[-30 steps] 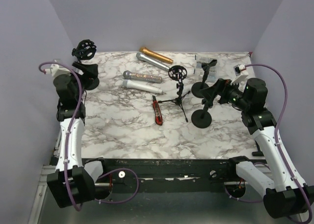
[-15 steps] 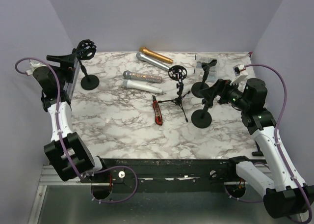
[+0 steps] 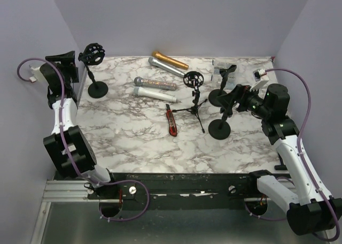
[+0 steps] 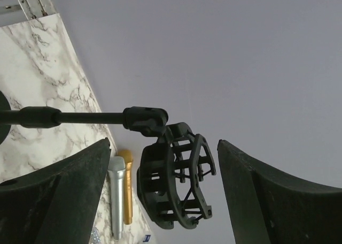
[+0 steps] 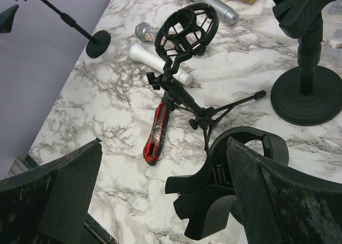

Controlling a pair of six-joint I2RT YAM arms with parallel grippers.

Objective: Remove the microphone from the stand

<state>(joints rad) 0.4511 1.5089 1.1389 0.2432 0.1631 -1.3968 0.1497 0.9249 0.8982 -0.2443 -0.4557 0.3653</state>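
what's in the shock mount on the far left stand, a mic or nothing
Empty. The left wrist view shows bare wall straight through the shock mount cage, with nothing held inside it.

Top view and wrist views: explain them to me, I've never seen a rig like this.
Two robot arms are bolted at the near edge of a marble table, each ending in a two-finger gripper. The top view looks down from behind them; each wrist view comes from a camera on that arm, its own fingers at the edges. On the table: four loose microphones, a red utility knife and four empty stands. The left gripper faces the far-left stand's cage mount; the right gripper hovers at a clip stand. Both are open, holding nothing.
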